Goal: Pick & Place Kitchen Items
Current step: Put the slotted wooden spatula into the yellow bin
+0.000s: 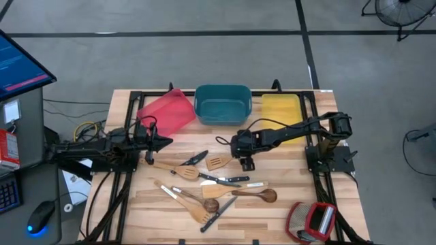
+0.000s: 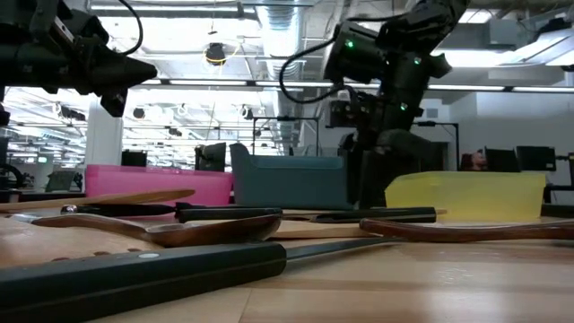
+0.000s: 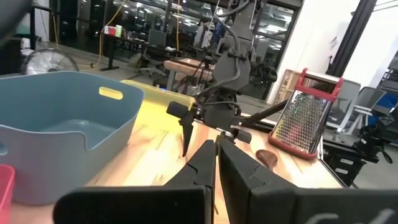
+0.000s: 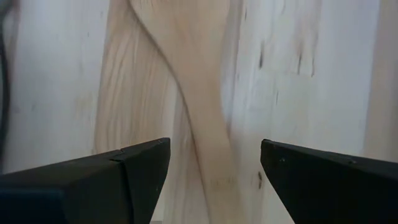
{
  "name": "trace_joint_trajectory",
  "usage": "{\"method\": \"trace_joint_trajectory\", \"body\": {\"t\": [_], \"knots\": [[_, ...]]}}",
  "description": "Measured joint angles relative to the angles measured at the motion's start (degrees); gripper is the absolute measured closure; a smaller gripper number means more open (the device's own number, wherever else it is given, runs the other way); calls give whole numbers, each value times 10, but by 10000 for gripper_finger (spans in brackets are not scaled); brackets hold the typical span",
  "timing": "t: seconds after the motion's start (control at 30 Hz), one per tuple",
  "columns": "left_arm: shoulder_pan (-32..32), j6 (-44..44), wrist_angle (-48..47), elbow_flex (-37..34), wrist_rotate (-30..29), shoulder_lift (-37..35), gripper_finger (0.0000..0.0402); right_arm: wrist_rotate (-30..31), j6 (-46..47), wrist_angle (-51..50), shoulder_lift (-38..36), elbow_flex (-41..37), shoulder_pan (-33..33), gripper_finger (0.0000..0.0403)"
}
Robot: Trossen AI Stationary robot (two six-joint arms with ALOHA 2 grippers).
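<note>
Near table centre, right gripper (image 1: 246, 161) is hovering, fingers spread, straddling a slotted spatula (image 1: 219, 162) handle at its 9 o'clock. Light, stiff wood; likely gripping mid-handle. Left gripper (image 1: 165, 142) is waiting, fingers pressed together.

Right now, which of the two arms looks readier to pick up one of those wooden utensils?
The right. The right gripper hangs open directly over the slotted spatula, its handle between the fingers. The left gripper is shut and sits off to the side of the utensils.
</note>
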Motion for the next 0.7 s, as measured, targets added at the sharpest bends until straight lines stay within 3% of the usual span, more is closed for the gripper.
{"method": "trace_joint_trajectory", "body": {"t": [0.7], "knots": [[0,0,4,0,0,0,399,-28,-14,28,-2,-43,-21,144]]}}
